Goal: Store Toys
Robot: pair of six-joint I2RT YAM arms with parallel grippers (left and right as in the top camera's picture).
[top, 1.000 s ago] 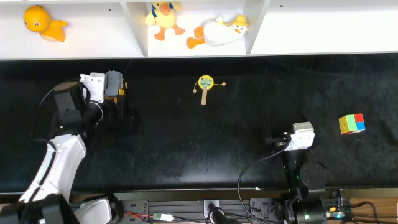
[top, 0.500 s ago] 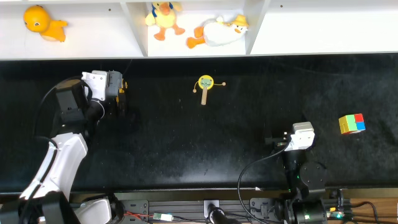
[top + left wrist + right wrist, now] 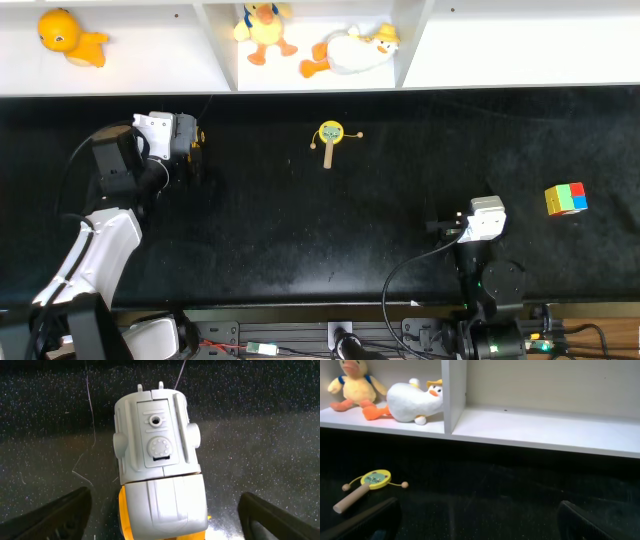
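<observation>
Your left end effector [image 3: 165, 497] is spread wide. Its two dark fingers sit out at either side of the grey-and-yellow toy robot [image 3: 157, 460], with a gap showing between each finger and the toy, so nothing is gripped. From above, that toy sits on the black bench [image 3: 300, 230] near its far left, just in front of the white shelf [image 3: 220, 45].

Your right end effector [image 3: 479, 504] is just as wide and holds nothing. It hangs well above the bench at the near right, facing the shelf.

Two toys lie loose on the bench: the small rattle drum [image 3: 330, 135] with its wooden handle at the middle, close to the shelf, and the colour cube [image 3: 565, 198] far right, well apart from both arms. In the shelf you have a yellow duck [image 3: 70, 38] in the left compartment. In the middle one a plush duck [image 3: 263, 28] sits beside a white goose [image 3: 350, 50] lying on its side.
</observation>
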